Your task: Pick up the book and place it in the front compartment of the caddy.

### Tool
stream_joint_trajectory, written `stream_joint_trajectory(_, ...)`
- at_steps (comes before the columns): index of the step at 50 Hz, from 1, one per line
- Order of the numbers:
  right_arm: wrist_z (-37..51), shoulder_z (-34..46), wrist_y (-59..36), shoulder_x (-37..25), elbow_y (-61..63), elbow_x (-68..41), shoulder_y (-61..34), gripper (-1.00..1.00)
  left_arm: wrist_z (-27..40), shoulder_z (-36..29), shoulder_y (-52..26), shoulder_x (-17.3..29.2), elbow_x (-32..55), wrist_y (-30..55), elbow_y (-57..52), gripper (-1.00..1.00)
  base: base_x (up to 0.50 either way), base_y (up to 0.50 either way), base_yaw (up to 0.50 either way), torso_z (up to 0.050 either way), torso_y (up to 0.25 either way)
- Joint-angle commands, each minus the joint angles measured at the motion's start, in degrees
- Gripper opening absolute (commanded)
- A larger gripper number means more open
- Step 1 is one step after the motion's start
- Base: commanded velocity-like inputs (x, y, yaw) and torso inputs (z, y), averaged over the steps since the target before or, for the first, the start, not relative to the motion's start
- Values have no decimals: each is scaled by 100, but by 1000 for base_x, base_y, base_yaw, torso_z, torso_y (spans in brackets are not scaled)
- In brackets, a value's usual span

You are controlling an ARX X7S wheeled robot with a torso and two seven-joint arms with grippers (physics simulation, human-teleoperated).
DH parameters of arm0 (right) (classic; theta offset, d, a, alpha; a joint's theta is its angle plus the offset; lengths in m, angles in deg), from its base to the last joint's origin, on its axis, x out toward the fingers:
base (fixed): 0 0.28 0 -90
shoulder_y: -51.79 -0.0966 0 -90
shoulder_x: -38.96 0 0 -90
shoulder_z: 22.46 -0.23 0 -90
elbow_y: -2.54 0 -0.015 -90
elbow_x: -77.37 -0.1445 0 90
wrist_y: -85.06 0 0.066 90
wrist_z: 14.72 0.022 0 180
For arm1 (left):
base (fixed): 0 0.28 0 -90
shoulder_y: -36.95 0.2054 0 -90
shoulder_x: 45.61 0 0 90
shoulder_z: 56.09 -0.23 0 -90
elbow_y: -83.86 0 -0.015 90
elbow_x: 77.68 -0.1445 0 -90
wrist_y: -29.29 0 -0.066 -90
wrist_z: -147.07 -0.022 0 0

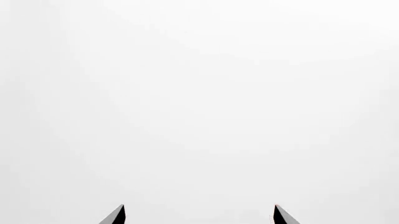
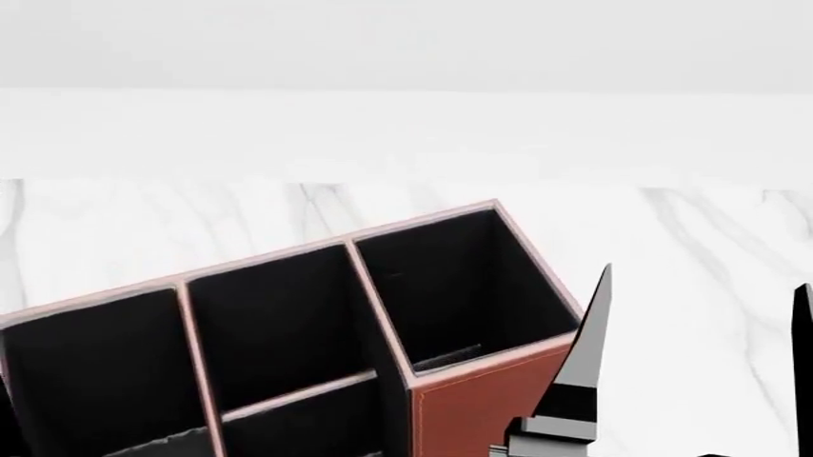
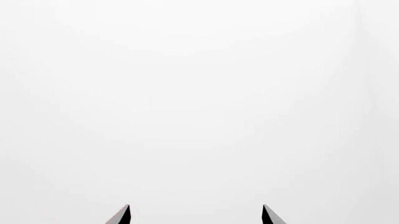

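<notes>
The caddy (image 2: 292, 333) stands on the white marble table (image 2: 711, 248), compartments empty; the book is out of view; right gripper (image 2: 703, 324) and left gripper (image 1: 198, 215) gape wide, holding nothing.

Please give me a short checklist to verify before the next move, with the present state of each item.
1. Book in view: not ok, no camera shows it.
2. Caddy in view: ok, on the marble table.
3. Caddy compartments free: ok for those visible, only black lining.
4. Right claw open, empty: ok.
5. Left claw open, empty: ok in its wrist view.
6. Front compartment identified: cannot tell, the caddy is cut off.
</notes>
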Motion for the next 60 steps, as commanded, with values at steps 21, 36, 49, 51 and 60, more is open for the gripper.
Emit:
stream_joint_trajectory(21,328,111,28,-380,66,-264,-30,100,-1993,-838,-1081,556,2318,-138,821,100,0,0,0,0,0)
stream_joint_trajectory(36,478,127,104,-514,37,-358,-14,100,-2641,-1752,-1176,680,1573,594,540,100,0,0,0,0,0)
stream_joint_trajectory(49,566,132,197,-620,6,-436,6,100,-2727,-2714,-2057,724,1771,2033,313,100,0,0,0,0,0)
stream_joint_trajectory(51,589,139,186,-634,15,-454,-8,100,-2516,-2890,-2361,676,1854,2483,358,100,0,0,0,0,0)
stream_joint_trajectory(60,685,170,200,-717,63,-519,-39,100,-2695,-3388,-2728,571,1890,3148,629,100,0,0,0,0,0)
